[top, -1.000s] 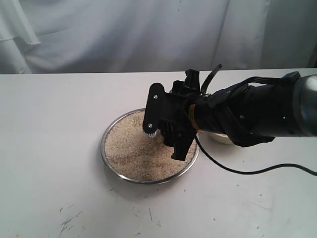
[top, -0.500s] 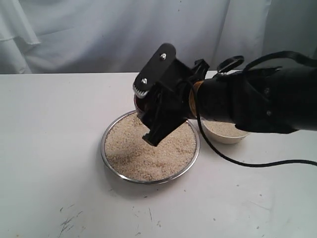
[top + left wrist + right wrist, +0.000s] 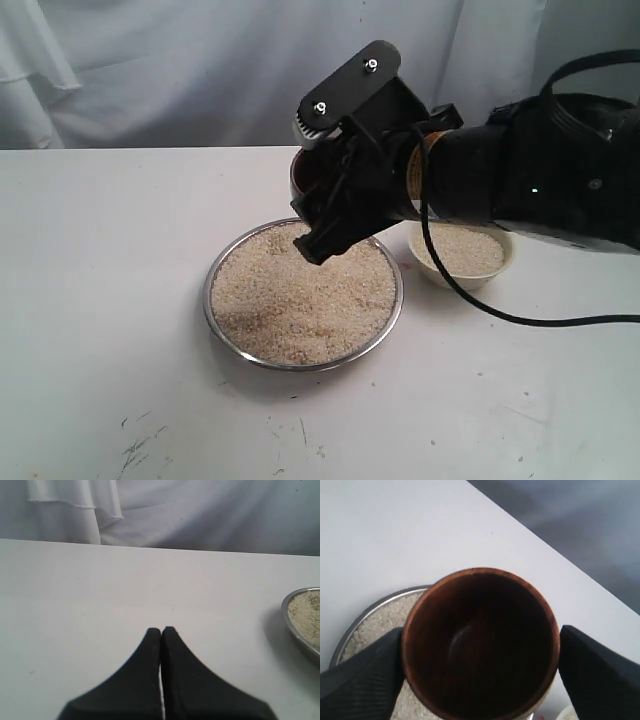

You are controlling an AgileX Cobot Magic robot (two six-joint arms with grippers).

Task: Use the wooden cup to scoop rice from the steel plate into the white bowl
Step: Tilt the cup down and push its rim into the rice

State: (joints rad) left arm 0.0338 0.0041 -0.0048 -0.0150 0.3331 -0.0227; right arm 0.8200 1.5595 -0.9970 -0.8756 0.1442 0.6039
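My right gripper [image 3: 312, 190] is shut on the wooden cup [image 3: 300, 172] and holds it in the air above the far rim of the steel plate [image 3: 224, 335]. The right wrist view looks into the cup [image 3: 480, 645]: its inside is dark and shows no grains, with a black finger [image 3: 360, 675] on each side. Rice [image 3: 290, 300] covers the plate. The white bowl [image 3: 496, 275] stands just right of the plate, with rice [image 3: 462, 248] in it. The left gripper [image 3: 161, 630] is shut on nothing, above bare table left of the plate [image 3: 286, 611].
A white cloth backdrop [image 3: 180, 70] hangs behind the white table [image 3: 100, 300]. The right arm's black cable [image 3: 520, 322] trails over the table in front of the bowl. Small dark scuffs [image 3: 135, 450] mark the near table surface.
The right gripper has risen from low over the rice and swung up and towards the back of the plate with the cup. The bowl, partly hidden behind the arm before, now shows more fully.
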